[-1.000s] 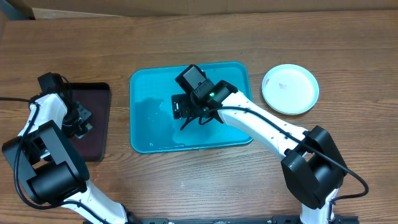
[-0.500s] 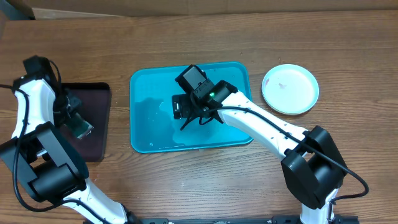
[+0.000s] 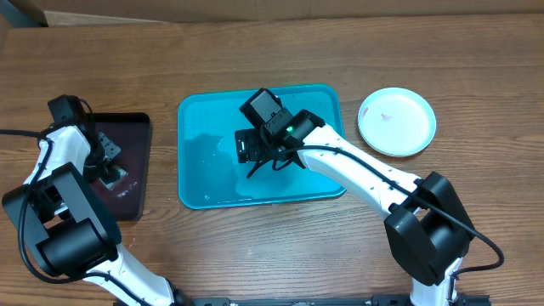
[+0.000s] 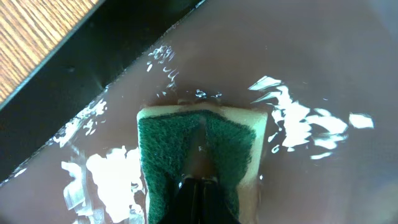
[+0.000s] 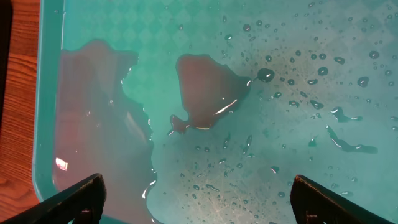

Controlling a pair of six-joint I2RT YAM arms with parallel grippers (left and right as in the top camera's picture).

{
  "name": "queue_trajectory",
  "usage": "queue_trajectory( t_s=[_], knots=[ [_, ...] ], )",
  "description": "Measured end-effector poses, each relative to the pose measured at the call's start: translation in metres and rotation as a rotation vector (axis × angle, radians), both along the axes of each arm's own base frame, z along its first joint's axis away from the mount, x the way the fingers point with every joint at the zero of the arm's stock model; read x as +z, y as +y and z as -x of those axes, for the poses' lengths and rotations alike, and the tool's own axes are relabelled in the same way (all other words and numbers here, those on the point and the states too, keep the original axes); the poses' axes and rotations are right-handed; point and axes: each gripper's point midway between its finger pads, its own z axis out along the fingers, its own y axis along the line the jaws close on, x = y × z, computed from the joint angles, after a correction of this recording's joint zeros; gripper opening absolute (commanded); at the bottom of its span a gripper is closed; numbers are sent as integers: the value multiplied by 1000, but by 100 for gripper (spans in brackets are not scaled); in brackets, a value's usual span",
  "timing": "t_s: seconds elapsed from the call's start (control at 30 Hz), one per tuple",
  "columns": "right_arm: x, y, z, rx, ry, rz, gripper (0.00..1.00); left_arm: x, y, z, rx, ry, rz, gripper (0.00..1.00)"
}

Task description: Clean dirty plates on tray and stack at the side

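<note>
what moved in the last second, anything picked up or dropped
The left tool, shut on the sponge, lifted off the black tray half a second ago and has come back down onto its wet surface. The right tool stayed open over the blue tray; the white plate has not moved.

This looks like a robotics lab bench, not a kitchen. Two jointed robot arms, the left arm (image 3: 66, 143) and the right arm (image 3: 357, 174), stand at the near edge of a bare wooden tabletop (image 3: 255, 255). A black cable (image 3: 17, 133) trails off the side, a cardboard box (image 3: 170, 17) lies along the far edge, and a wet turquoise tray (image 3: 182, 153) and a black tray (image 3: 136, 195) are set out.
</note>
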Motion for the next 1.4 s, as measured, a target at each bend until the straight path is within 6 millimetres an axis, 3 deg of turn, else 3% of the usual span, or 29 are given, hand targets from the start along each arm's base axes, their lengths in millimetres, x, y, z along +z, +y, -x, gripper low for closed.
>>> queue_trajectory(
  t_s=[0.2, 0.37, 0.53, 0.77, 0.9, 1.03, 1.13, 1.27, 1.4],
  knots=[
    [0, -1, 0, 2, 1, 4, 96, 2, -5, 10, 0, 48, 20, 4],
    [-1, -2, 1, 0, 3, 8, 100, 19, -13, 26, 1, 145, 72, 4],
    [-1, -2, 0, 3, -1, 11, 100, 33, -11, 23, 7, 148, 73, 4],
    [-1, -2, 0, 3, -2, 10, 100, 13, -16, 33, 17, 163, 80, 5],
    [-1, -2, 0, 2, -2, 10, 100, -3, -17, 41, 41, 160, 62, 23],
    [0, -2, -1, 0, -7, 13, 100, -4, -15, 44, 59, 143, 35, 27],
    [0, -3, -1, -2, -10, 17, 100, -3, -15, 47, 67, 153, 38, 24],
    [0, -3, -2, -4, -12, 19, 100, 10, -21, 54, 72, 219, 83, 4],
    [-1, -4, -2, -5, -12, 20, 100, 40, -25, 50, 68, 259, 136, 6]
  ],
)
